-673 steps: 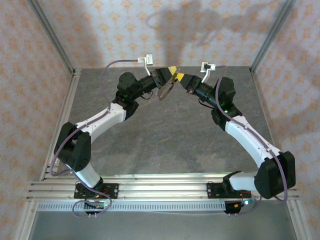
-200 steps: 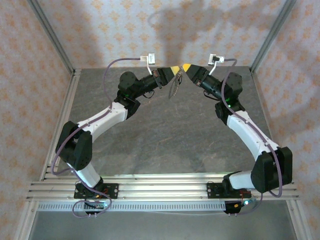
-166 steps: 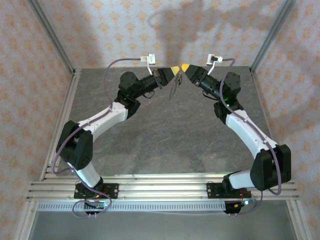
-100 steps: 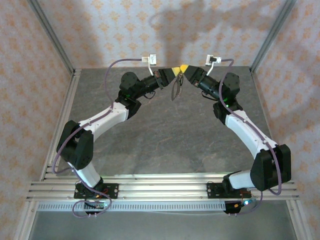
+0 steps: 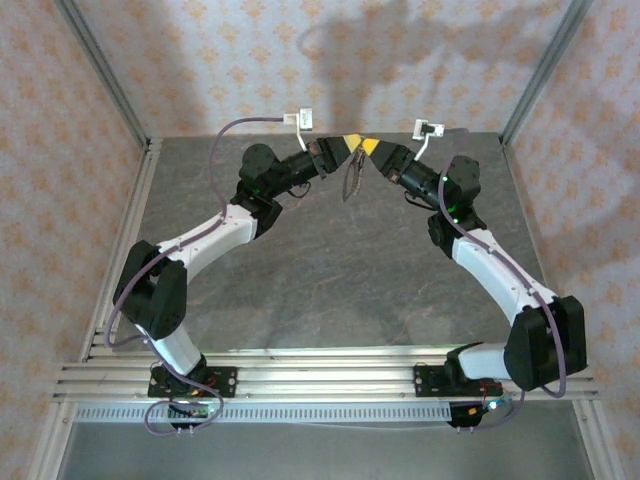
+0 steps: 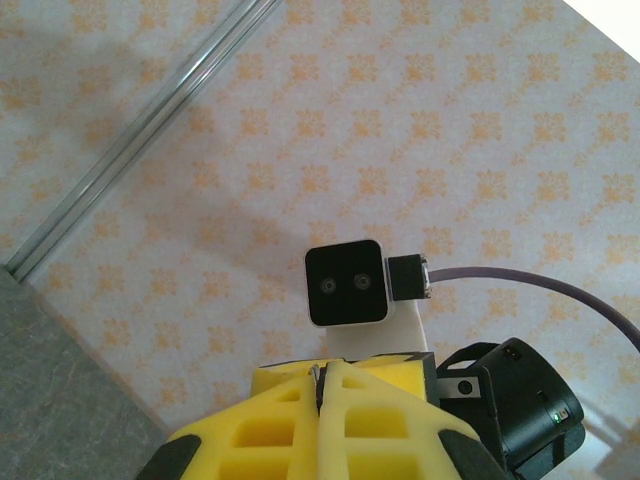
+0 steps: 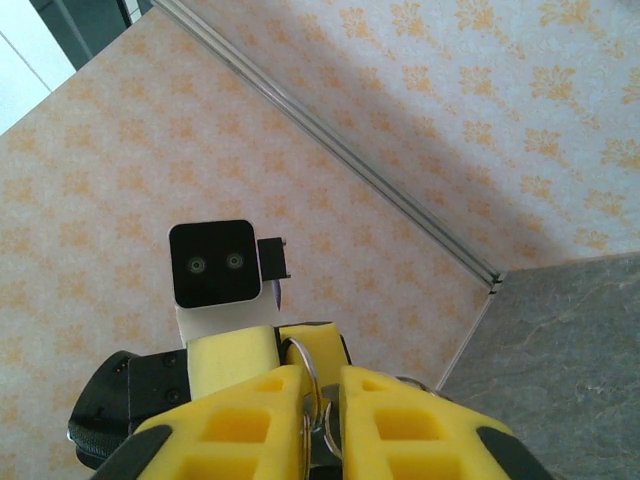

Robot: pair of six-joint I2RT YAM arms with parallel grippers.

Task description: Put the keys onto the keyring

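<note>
While the left pincer (image 6: 322, 375) presses together, the right pincer (image 7: 321, 385) is part open around one keyring (image 7: 308, 358) (both yellow-fingered).

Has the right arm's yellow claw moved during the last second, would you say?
Yes: the right arm's yellow claw slid slightly nearer, away from the patterned back wall.

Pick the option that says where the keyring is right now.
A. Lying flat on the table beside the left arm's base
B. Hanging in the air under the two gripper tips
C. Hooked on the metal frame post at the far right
B: the keyring dangles below the left gripper and the right gripper, whose tips meet above the far end of the table.
</note>
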